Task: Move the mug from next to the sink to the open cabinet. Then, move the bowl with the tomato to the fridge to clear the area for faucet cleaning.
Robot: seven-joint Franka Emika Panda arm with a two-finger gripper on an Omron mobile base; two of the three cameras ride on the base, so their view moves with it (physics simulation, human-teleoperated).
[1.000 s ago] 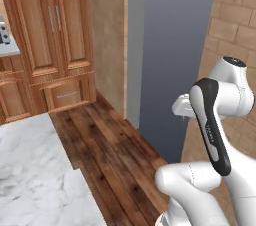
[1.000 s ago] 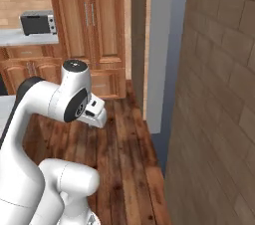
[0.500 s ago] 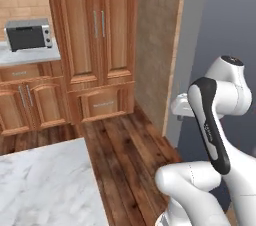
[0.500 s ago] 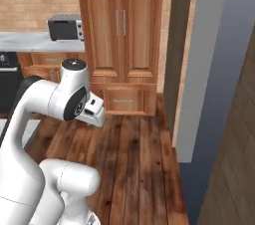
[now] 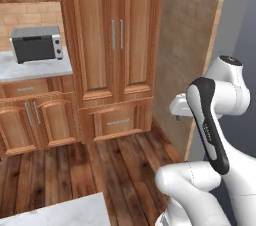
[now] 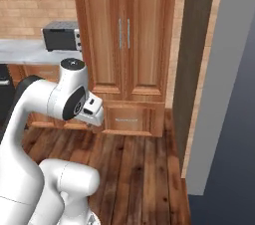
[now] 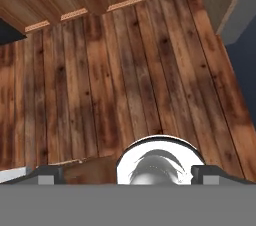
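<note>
Hand view: gripper (image 7: 127, 172) points down at wood floor (image 7: 125, 80), fingertips spread open, holding nothing; arm tucked. Tomato hidden.

The robot's own base, white with a black band, sits low beyond the open finger tips in the hand view, its grey dome facing up, above the dark wooden floor. The tomato cannot be made out.
</note>
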